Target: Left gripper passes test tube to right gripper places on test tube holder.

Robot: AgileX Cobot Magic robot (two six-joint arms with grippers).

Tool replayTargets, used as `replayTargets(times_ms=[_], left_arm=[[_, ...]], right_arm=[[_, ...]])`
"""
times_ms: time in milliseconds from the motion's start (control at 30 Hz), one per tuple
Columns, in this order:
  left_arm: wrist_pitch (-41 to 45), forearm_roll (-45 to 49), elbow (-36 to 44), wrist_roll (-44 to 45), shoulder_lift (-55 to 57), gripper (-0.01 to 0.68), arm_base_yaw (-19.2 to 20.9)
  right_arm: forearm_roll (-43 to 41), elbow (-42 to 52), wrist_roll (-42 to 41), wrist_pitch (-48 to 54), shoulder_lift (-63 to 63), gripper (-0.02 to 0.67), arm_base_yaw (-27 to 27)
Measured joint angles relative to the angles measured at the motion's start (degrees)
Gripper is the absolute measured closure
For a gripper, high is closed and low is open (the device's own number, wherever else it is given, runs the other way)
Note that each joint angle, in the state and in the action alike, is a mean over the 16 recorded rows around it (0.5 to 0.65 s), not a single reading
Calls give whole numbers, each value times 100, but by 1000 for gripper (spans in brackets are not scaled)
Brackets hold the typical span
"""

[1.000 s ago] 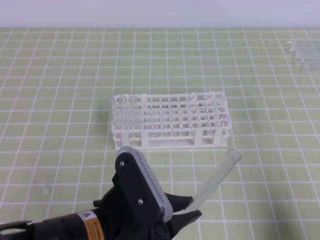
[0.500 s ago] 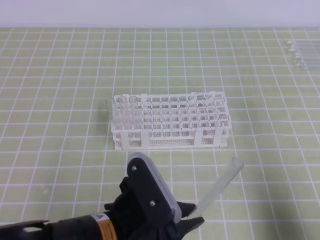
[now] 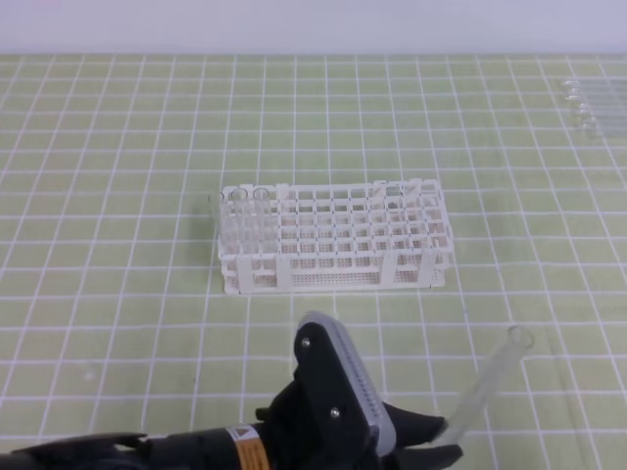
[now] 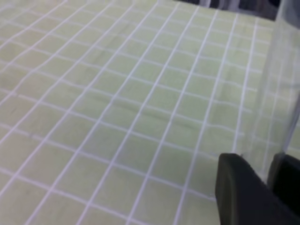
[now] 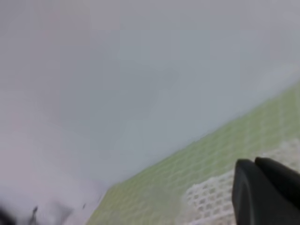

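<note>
The white test tube holder (image 3: 333, 245) stands mid-table on the green gridded mat. In front of it, at the bottom edge of the exterior high view, my left gripper (image 3: 438, 441) is shut on the lower end of the clear test tube (image 3: 487, 382), which tilts up and to the right. Seen from the left wrist, the test tube (image 4: 276, 93) rises between the dark fingers (image 4: 239, 187) of the left gripper (image 4: 274, 171). My right gripper (image 5: 255, 164) appears only in its own wrist view, jaws together and empty, with the holder (image 5: 211, 197) blurred below.
Two or three clear tubes (image 3: 245, 211) stand in the holder's left end. Several spare tubes (image 3: 588, 103) lie at the far right back of the mat (image 3: 118, 147). A pale wall fills most of the right wrist view.
My left arm has slid to the right and a little toward the front edge, carrying the tilted test tube with it. The holder has not moved.
</note>
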Motion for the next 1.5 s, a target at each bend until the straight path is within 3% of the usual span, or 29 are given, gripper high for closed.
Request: replayTargets(times_ms=[200,567,700,1000,1500], left_arm=[[-562,167,0,8,238,646,0],[-868,468,-2,-64,396,635,-4],[-909,485,-3,-69,399,629,-4],[-1067,490,-26,-71,471,612,-53],[-1248,479,-471,-58,962,629,-516]], right_arm=[[277,-504,-1462,950,381,598,0],[313,-1098,-3046,2208,1433,319,0],[308,-1159,-3386,2476,1638,249,0],[304,-1169,-3810,2721,1743,218,0],[229,-1169,-4072,2889,1743,218,0]])
